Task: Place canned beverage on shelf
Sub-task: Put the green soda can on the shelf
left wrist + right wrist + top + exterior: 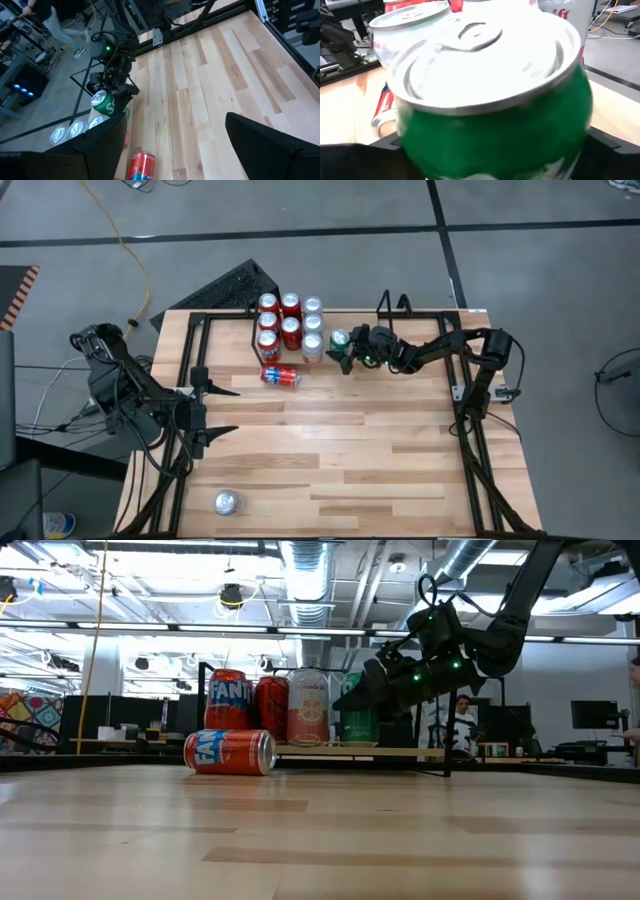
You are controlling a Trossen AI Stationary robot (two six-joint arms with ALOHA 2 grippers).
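Note:
A green can (495, 125) stands upright at the right end of the cans on the shelf (386, 302), a low black rod rack at the table's far side. My right gripper (346, 356) reaches it level from the right. It is open, with one finger on either side of the can. Several red and white cans (290, 325) stand in rows on the shelf to the can's left. My left gripper (222, 410) waits open over the table's left edge, with nothing between its fingers.
A red Fanta can (230, 752) lies on its side on the wood just in front of the shelf's cans. A silver can (227, 502) stands near the table's front left corner. Black rails (470, 430) edge the table. The middle of the wooden top (350, 440) is bare.

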